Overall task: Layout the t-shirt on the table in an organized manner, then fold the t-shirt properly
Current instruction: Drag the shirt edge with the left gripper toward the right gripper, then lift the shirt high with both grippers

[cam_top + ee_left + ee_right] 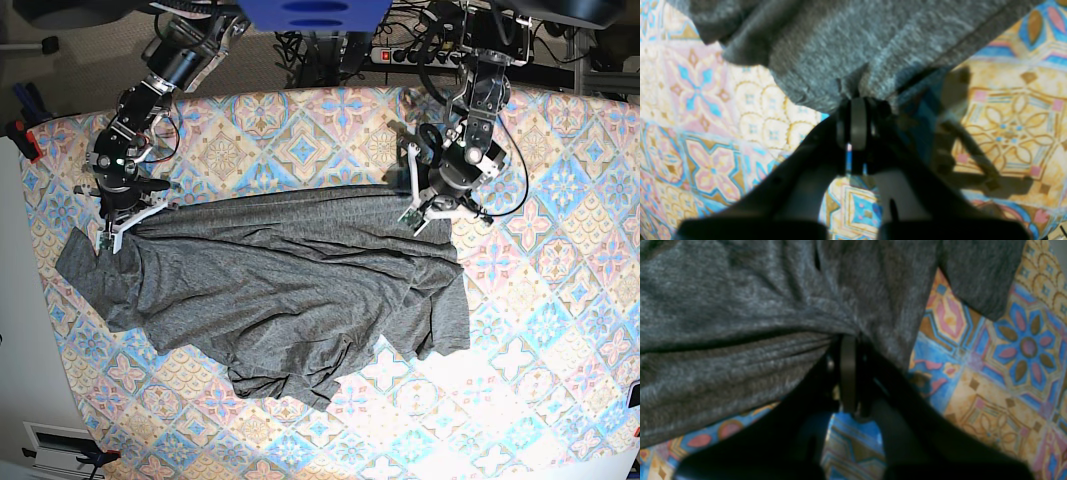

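The dark grey t-shirt (280, 290) lies spread and rumpled across the left-middle of the table (560, 300), its top edge pulled taut between both arms. In the base view my right gripper (115, 232) is shut on the t-shirt's upper left corner, and my left gripper (418, 215) is shut on its upper right corner. In the left wrist view the left gripper (857, 100) pinches a bunched fold of t-shirt (840, 50). The right wrist view shows the right gripper (848, 338) pinching gathered t-shirt (740, 323) fabric just above the patterned table (990, 373).
Cables and a power strip (400, 55) lie behind the table's far edge. The table's left edge (45, 330) borders a white floor strip. Bare patterned cloth (540, 380) stretches right of and in front of the shirt.
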{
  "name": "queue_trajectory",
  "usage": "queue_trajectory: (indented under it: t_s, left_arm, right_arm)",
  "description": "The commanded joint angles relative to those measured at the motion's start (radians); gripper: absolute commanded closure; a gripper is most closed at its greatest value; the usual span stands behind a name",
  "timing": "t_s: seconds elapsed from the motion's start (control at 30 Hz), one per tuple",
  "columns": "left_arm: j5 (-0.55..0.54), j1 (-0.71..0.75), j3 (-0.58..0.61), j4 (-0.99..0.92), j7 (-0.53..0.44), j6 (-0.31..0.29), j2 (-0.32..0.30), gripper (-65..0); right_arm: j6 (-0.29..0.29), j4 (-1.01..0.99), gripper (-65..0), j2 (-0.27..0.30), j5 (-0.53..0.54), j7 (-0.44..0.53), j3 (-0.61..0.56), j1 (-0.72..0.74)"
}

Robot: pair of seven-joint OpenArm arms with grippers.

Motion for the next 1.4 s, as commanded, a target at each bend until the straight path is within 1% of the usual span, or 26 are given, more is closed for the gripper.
queue_trajectory:
  t_s: [0.0, 0.1, 0.17, 0.3, 0.4, 0.5, 0.57, 0.63, 0.67, 0.73, 0.87, 0.97, 1.13, 1.2, 1.23, 1.3, 1.37]
  left_arm:
    - [0.015, 0.016, -0.006, 0.017, 0.005, 0.006, -0.005, 0.0]
    - [0.010, 0.033, -0.038, 0.049, 0.005, 0.006, 0.007, 0.0]
    - [0.010, 0.010, -0.057, 0.072, 0.005, 0.006, 0.027, 0.0]
    - [0.013, -0.158, -0.057, 0.076, 0.017, 0.006, 0.058, 0.0]
    - [0.020, -0.290, -0.045, 0.043, 0.043, 0.006, 0.087, 0.0]
    - [0.018, -0.478, -0.002, -0.058, 0.142, 0.006, 0.093, 0.0]
    - [0.012, -0.590, 0.018, -0.152, 0.163, 0.006, 0.095, 0.0]
    - [0.015, -0.688, 0.015, -0.251, 0.154, 0.007, 0.122, 0.0]
    - [0.018, -0.748, 0.014, -0.307, 0.143, 0.007, 0.134, 0.0]
    - [0.018, -0.860, 0.003, -0.432, 0.119, 0.007, 0.139, 0.0]
    - [0.018, -1.055, 0.003, -0.689, 0.036, 0.010, 0.142, 0.0]
    - [0.018, -1.171, 0.003, -0.862, -0.041, 0.012, 0.142, 0.0]
    - [0.018, -1.329, 0.003, -1.080, -0.161, 0.013, 0.142, 0.0]
    - [0.018, -1.391, 0.003, -1.153, -0.200, 0.015, 0.142, 0.0]
    - [0.018, -1.421, 0.003, -1.192, -0.223, 0.032, 0.142, 0.0]
    - [0.018, -1.473, 0.006, -1.246, -0.268, 0.088, 0.142, 0.0]
    - [0.018, -1.476, 0.009, -1.308, -0.322, 0.124, 0.141, 0.0]
  right_arm:
    - [-0.013, 0.019, 0.0, 0.011, 0.003, 0.029, 0.000, 0.014]
    - [-0.013, 0.021, 0.0, 0.011, 0.003, 0.030, 0.002, 0.014]
    - [-0.011, 0.021, 0.0, 0.011, 0.003, 0.030, 0.002, 0.014]
    - [-0.011, 0.027, 0.0, 0.014, 0.005, 0.026, 0.000, 0.025]
    - [-0.011, 0.070, 0.0, 0.044, 0.005, 0.023, 0.000, 0.094]
    - [-0.010, 0.071, 0.0, 0.078, 0.003, -0.023, -0.001, 0.183]
    - [-0.008, 0.067, 0.0, 0.123, 0.003, -0.065, -0.001, 0.261]
    - [-0.008, 0.036, 0.0, 0.175, 0.003, -0.097, -0.012, 0.342]
    - [-0.008, 0.010, 0.0, 0.201, 0.003, -0.108, -0.033, 0.391]
    - [-0.008, -0.048, 0.0, 0.241, 0.003, -0.120, -0.086, 0.465]
    - [-0.008, -0.160, 0.0, 0.291, 0.005, -0.120, -0.164, 0.595]
    - [-0.008, -0.249, 0.0, 0.313, 0.005, -0.118, -0.207, 0.698]
    - [-0.008, -0.355, 0.0, 0.313, 0.005, -0.117, -0.274, 0.847]
    - [-0.008, -0.395, 0.0, 0.313, 0.005, -0.100, -0.293, 0.890]
    - [-0.008, -0.415, 0.0, 0.313, 0.005, -0.083, -0.300, 0.916]
    - [-0.008, -0.446, 0.0, 0.313, 0.003, -0.057, -0.311, 0.956]
    - [-0.008, -0.486, 0.0, 0.313, 0.003, -0.033, -0.326, 0.997]
